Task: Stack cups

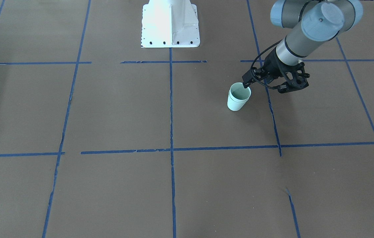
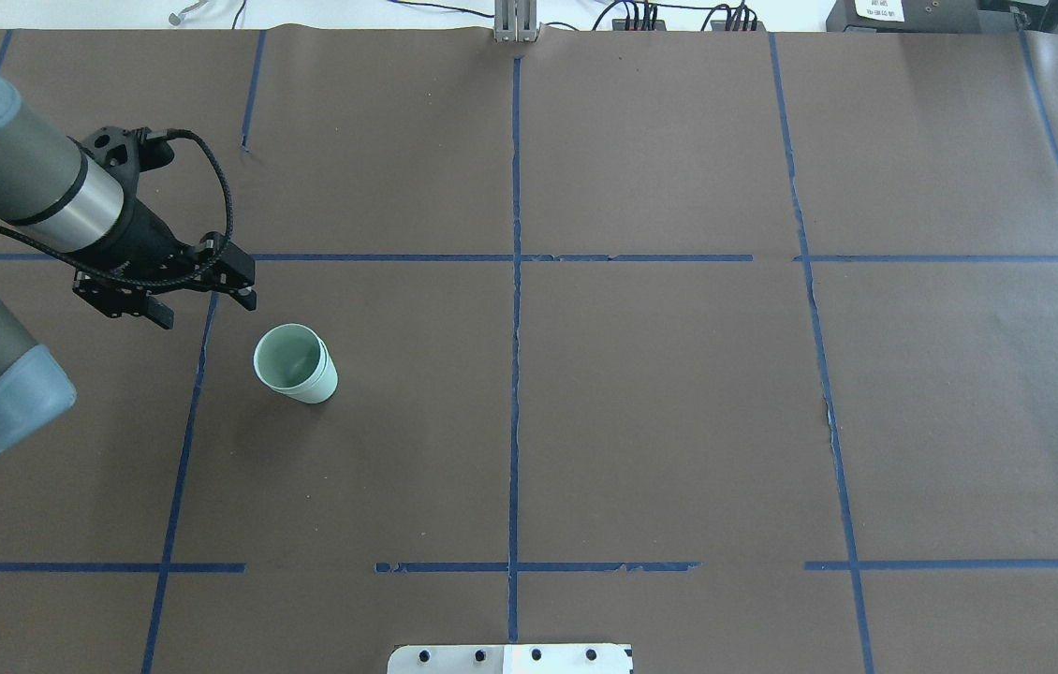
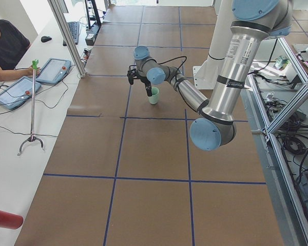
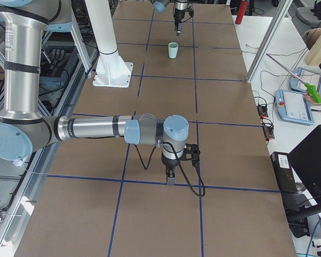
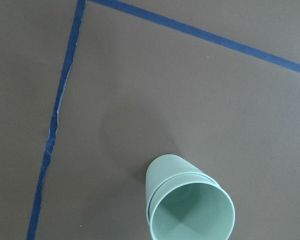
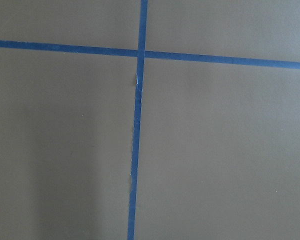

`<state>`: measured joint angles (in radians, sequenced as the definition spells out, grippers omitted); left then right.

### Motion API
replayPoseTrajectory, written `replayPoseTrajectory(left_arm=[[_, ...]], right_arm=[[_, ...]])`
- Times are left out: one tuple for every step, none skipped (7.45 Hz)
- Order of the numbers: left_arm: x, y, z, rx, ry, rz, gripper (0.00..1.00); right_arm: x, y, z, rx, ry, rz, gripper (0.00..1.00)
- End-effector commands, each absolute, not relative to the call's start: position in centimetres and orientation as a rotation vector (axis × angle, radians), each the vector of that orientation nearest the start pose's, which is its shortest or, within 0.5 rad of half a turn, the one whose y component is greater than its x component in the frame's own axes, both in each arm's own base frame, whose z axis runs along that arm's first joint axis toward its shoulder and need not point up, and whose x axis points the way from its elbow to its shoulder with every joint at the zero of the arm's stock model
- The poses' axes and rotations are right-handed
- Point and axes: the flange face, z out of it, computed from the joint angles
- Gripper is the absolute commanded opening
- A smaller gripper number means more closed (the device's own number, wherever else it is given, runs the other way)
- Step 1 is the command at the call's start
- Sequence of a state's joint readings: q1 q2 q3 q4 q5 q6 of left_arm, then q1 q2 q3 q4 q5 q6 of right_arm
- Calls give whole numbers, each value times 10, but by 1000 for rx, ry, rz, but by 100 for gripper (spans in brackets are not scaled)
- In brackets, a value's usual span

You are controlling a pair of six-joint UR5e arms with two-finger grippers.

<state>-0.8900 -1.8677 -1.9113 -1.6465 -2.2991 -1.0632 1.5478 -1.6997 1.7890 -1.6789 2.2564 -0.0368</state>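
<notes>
Two pale mint-green cups (image 2: 297,365) stand nested, one inside the other, upright on the brown table left of centre. They also show in the front view (image 1: 238,99), the left wrist view (image 5: 190,210) and both side views (image 3: 153,95) (image 4: 173,51). My left gripper (image 2: 206,311) is open and empty, hovering just above and beside the stack, towards the table's left end (image 1: 263,86). My right gripper (image 4: 170,179) points down at the table far from the cups. It shows only in the exterior right view, so I cannot tell if it is open or shut.
Blue tape lines (image 2: 515,281) split the brown table into squares. The white robot base (image 1: 170,29) stands at the table's near edge (image 2: 510,658). Operators' tablets (image 3: 54,70) and a stand lie beside the table's far side.
</notes>
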Motion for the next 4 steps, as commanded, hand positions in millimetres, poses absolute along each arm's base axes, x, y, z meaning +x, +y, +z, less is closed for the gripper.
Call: replayPoseTrajectory(left_arm=[[218, -510, 381, 32, 910, -13, 100], [160, -512, 424, 77, 869, 10, 100], [113, -516, 476, 102, 827, 77, 100], [74, -528, 511, 134, 796, 133, 100]], right_arm=[[60, -436, 628, -14, -686, -51, 100], [60, -436, 628, -13, -686, -51, 100], [60, -436, 628, -14, -686, -51, 100], [60, -436, 628, -13, -686, -51, 100]])
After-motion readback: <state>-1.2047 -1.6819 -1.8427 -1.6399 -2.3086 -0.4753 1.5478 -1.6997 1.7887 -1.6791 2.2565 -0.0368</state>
